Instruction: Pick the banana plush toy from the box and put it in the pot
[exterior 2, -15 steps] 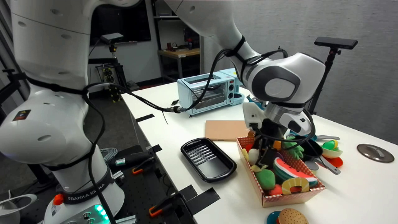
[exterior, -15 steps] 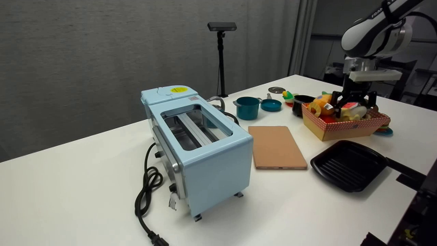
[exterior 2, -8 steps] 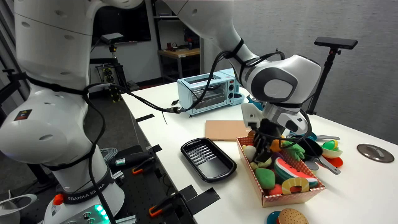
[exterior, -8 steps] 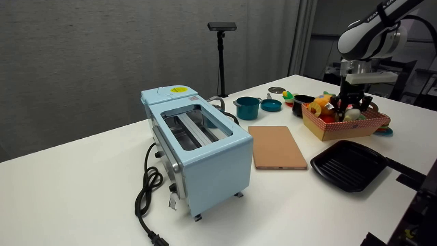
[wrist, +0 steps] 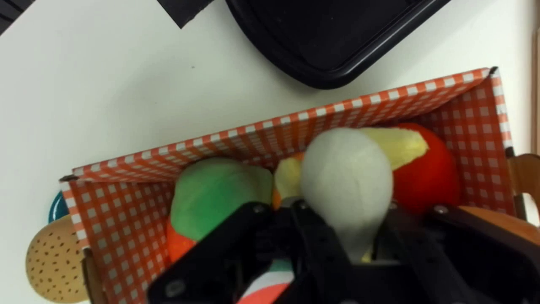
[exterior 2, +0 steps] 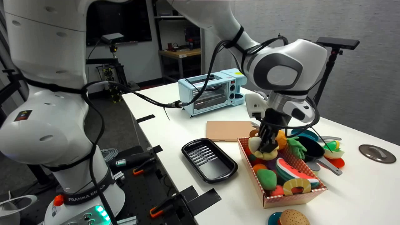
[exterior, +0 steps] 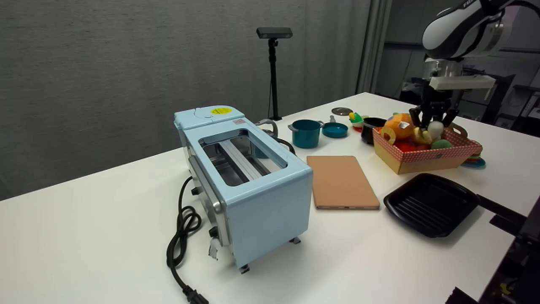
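The banana plush toy point(wrist: 348, 177), with a white rounded body and yellow peel flaps, is clamped in my gripper point(wrist: 358, 253). In an exterior view the gripper point(exterior 2: 268, 147) points down over the box point(exterior 2: 254, 187), and the toy's white end point(exterior 2: 254, 143) sticks out beside the fingers. The box is tan with a red-checked rim and still has several plush toys in it. The held toy is low over them; whether its underside touches them cannot be told. The teal pot point(exterior: 306, 133) stands upright beyond the brown board; the arm hides it in an exterior view.
A black grill pan point(exterior 2: 209, 161) lies beside the box. Around it are a flat brown board point(exterior: 344, 181), a pale-blue toaster oven point(exterior: 265, 211), a teal pan point(exterior: 335, 130) and a black saucepan point(exterior 2: 312, 150). A toy burger point(exterior 2: 293, 217) sits at the box's end.
The jaws have gone from wide open to shut around the banana plush toy. After dipping slightly, the gripper has risen, lifting the toy up from among the others.
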Robot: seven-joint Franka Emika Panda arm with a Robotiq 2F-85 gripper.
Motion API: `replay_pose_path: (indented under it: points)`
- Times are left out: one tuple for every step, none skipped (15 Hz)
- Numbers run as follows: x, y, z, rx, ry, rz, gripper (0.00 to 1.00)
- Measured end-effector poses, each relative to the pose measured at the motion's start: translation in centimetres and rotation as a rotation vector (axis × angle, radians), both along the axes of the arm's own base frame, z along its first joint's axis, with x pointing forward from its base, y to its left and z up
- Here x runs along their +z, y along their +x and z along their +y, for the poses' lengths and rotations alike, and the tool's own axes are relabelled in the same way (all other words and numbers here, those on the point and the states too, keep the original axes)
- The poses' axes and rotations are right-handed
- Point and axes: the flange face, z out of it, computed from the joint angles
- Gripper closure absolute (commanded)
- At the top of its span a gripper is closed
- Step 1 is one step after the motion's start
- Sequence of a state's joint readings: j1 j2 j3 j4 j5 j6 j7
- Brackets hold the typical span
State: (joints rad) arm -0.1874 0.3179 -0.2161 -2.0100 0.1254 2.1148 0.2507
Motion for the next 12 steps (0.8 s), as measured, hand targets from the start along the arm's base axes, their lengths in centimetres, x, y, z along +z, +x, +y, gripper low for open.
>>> replay_pose_path:
  points:
    - [1.0, 0.0, 0.0, 0.000, 0.000, -0.012, 0.96]
    - [2.2, 0.0, 0.1, 0.000, 0.001, -0.024, 0.96]
    - [3.3, -0.1, 0.1, 0.001, 0.002, -0.035, 0.96]
    - [4.4, -0.2, 0.2, 0.001, 0.003, -0.046, 0.96]
    - [5.6, -0.3, 0.3, 0.002, 0.004, -0.057, 0.96]
    - [6.7, -0.3, 0.3, 0.003, 0.005, -0.069, 0.96]
    - [7.8, -0.4, 0.3, 0.004, 0.005, -0.080, 0.96]
    - [8.8, -0.4, 0.3, 0.004, 0.005, -0.092, 0.96]
    - [9.8, -0.4, 0.4, 0.005, 0.004, -0.102, 0.96]
    - [10.7, -0.4, 0.3, 0.004, 0.003, -0.112, 0.96]
    - [11.6, -0.3, 0.3, 0.002, 0.001, -0.121, 0.96]
    - [12.3, -0.2, 0.3, 0.000, -0.001, -0.130, 0.96]
